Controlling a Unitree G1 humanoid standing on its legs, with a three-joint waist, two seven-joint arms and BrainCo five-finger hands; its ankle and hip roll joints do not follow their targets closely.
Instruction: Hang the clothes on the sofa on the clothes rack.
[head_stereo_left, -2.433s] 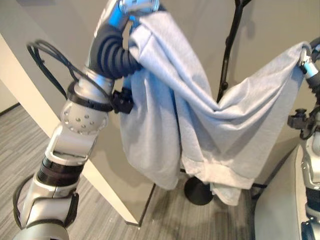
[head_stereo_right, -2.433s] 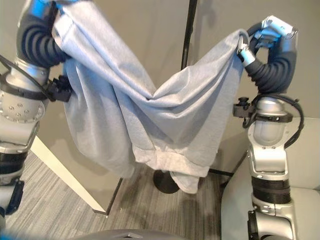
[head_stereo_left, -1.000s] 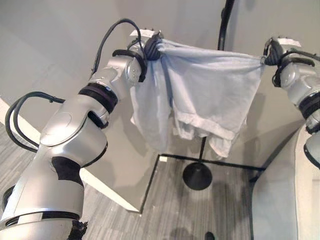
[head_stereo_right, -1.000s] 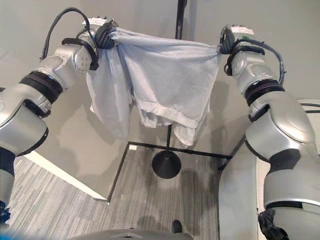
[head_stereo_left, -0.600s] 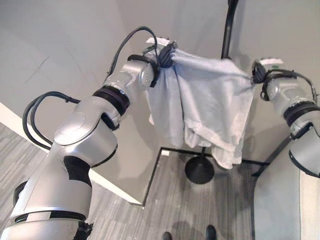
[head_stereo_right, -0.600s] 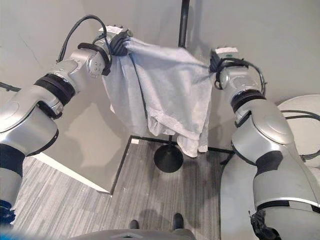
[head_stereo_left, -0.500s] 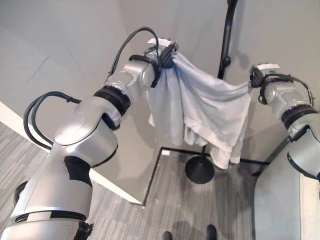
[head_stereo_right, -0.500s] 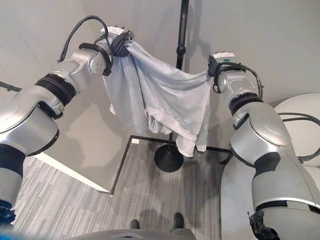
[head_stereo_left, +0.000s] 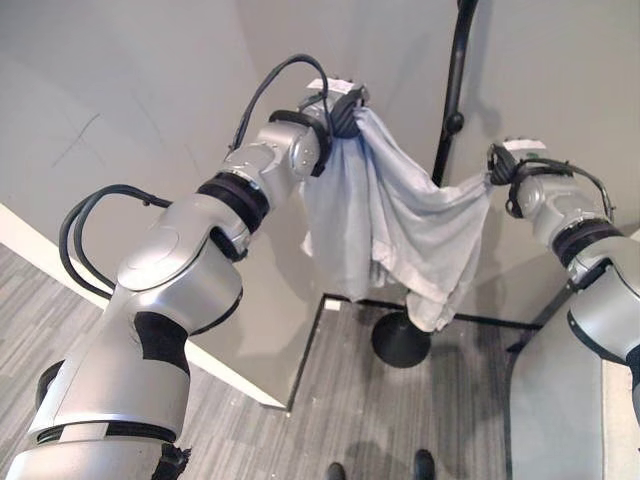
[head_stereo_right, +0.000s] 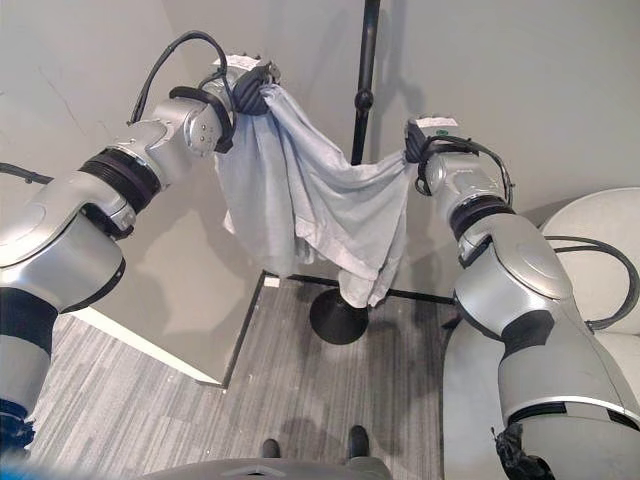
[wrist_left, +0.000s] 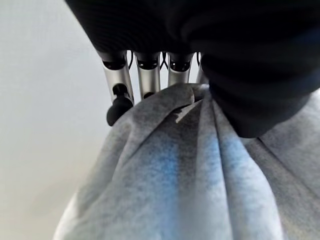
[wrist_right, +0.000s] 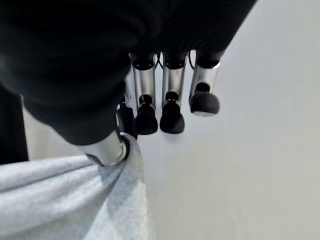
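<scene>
A light grey garment (head_stereo_left: 400, 225) hangs between my two raised hands and sags in a deep fold in front of the black clothes rack pole (head_stereo_left: 455, 70). My left hand (head_stereo_left: 345, 108) is shut on one bunched upper corner, the higher of the two. In the left wrist view its fingers (wrist_left: 145, 82) curl into the gathered cloth (wrist_left: 190, 175). My right hand (head_stereo_right: 418, 145) grips the other corner, lower and just right of the pole. In the right wrist view the cloth (wrist_right: 75, 200) is pinched at the thumb, with the fingers (wrist_right: 172, 117) curled above it.
The rack's round black base (head_stereo_left: 400, 340) stands on the grey plank floor behind the garment's hem. Grey wall panels rise close behind the rack. A pale sofa (head_stereo_right: 600, 230) sits at the right, and a white ledge (head_stereo_left: 30, 245) runs along the left.
My hands have come closer together and the right one has dropped toward the pole. The garment, stretched wide a second ago, now sags deeply between them.
</scene>
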